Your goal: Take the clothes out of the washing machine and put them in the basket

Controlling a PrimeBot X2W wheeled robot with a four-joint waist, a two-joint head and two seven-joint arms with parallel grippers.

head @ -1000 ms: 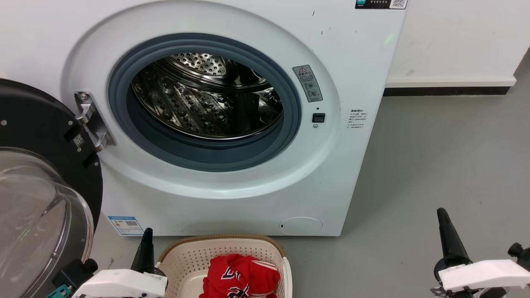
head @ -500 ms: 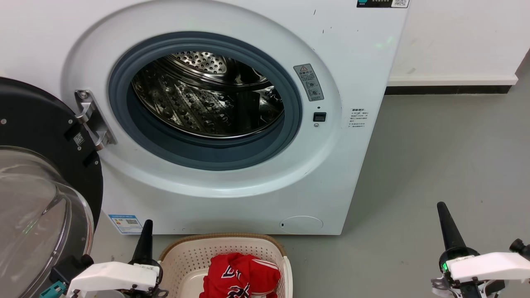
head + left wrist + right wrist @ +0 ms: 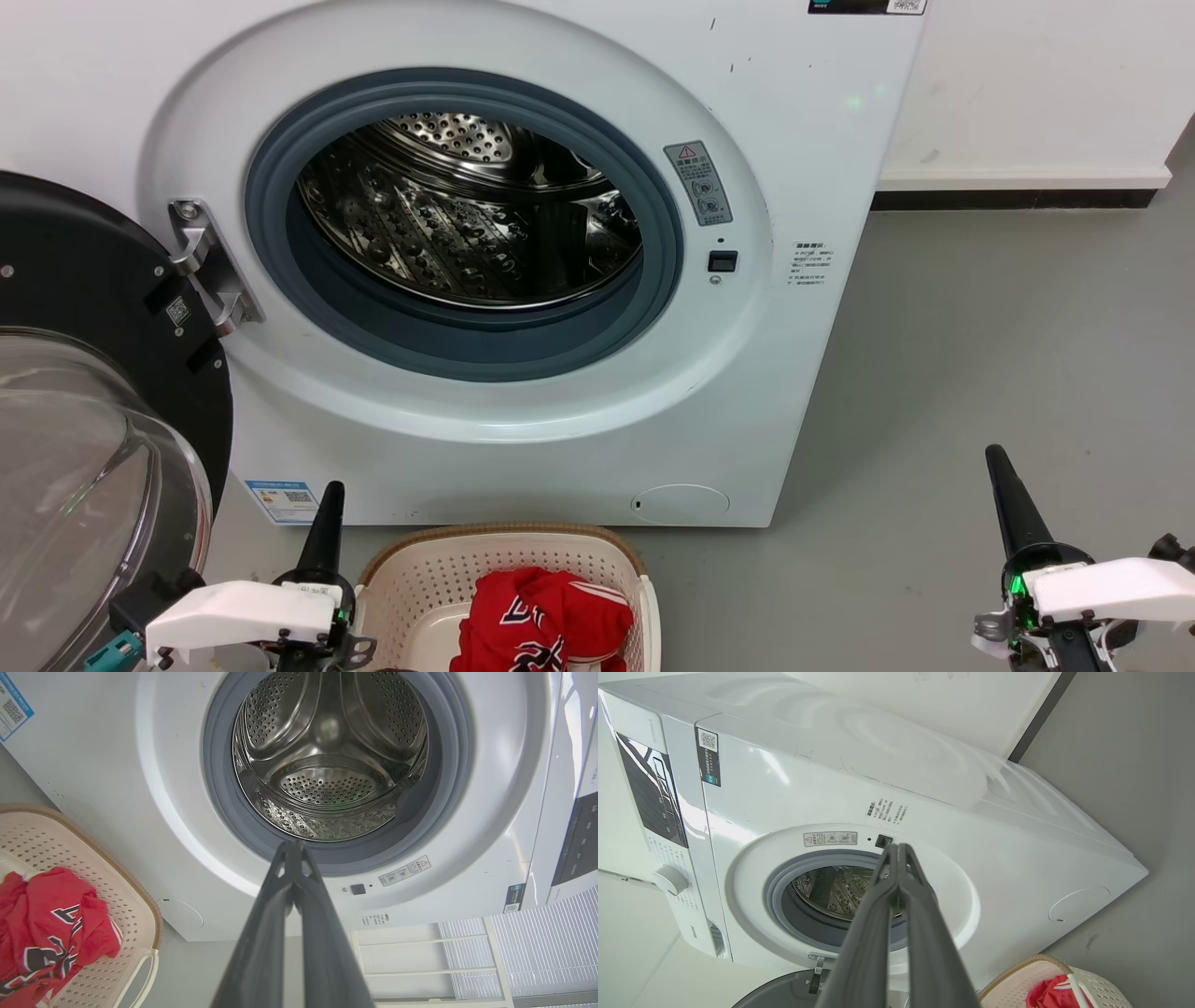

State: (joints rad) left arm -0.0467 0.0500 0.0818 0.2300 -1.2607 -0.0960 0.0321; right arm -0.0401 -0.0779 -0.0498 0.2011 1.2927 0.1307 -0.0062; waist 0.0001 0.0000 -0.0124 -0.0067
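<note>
Left gripper (image 3: 332, 495) sits low at lower left of head view, white wrist housing level, fingers pressed together and pointing up toward washing machine (image 3: 523, 448), just left of basket (image 3: 411, 569). Right gripper (image 3: 997, 462) well apart, over grey floor (image 3: 980, 327) right of machine, fingers likewise closed on nothing, tilted slightly left. Both wrist views look along joined fingers toward open porthole and steel drum (image 3: 327, 765). Black-rimmed glass door (image 3: 93, 308) swung open at left. Red clothes (image 3: 546, 616) bunched inside basket, which stands on floor before machine.

Grey floor (image 3: 980, 355); white wall (image 3: 1027, 84) behind, black skirting strip (image 3: 1008, 201) along base.
</note>
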